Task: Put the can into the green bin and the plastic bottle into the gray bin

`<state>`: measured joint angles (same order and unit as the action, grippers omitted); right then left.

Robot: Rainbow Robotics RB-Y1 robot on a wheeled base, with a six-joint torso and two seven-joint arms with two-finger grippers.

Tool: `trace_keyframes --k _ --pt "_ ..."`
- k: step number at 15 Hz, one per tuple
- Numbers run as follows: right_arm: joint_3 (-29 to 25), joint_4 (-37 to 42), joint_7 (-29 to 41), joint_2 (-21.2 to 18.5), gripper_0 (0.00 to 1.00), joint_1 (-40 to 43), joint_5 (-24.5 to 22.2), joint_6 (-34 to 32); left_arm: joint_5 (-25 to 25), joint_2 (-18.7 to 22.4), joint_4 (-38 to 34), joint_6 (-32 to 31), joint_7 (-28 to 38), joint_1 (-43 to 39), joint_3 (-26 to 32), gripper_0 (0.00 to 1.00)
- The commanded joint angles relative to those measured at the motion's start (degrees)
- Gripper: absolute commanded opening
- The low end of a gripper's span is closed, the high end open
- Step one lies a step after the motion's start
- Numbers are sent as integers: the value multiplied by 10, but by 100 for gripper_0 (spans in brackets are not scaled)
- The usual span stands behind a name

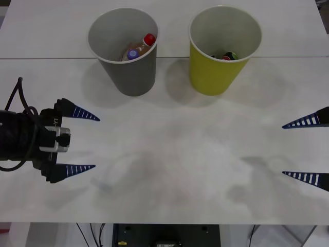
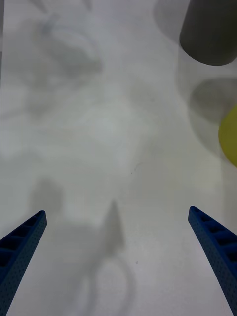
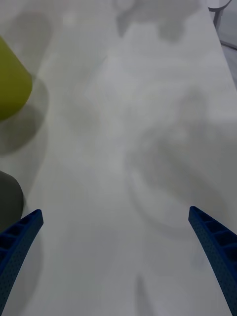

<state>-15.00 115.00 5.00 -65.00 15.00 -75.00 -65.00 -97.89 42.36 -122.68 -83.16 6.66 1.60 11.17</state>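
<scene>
Lab, plain white table [image 1: 169,170], cables

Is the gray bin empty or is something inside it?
Not empty: the upright gray bin holds a bottle with a red cap.

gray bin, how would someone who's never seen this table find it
On the white table, two large tapered bins stand side by side at the far edge. The gray bin is the one on the robot's left, holding bottles with red and purple caps; its neighbour, the green bin, is yellow-green.
</scene>
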Motion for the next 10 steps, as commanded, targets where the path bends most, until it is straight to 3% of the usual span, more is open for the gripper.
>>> trace_keyframes --k 1,4,10 --pt "0 0 0 0 100 0 0 0 -7 3 -17 1 -15 -31 7 100" --pt "0 0 0 0 100 0 0 0 -16 23 -40 3 -15 -53 15 100" --pt "0 0 0 0 100 0 0 0 3 108 -40 41 -17 -71 17 100"
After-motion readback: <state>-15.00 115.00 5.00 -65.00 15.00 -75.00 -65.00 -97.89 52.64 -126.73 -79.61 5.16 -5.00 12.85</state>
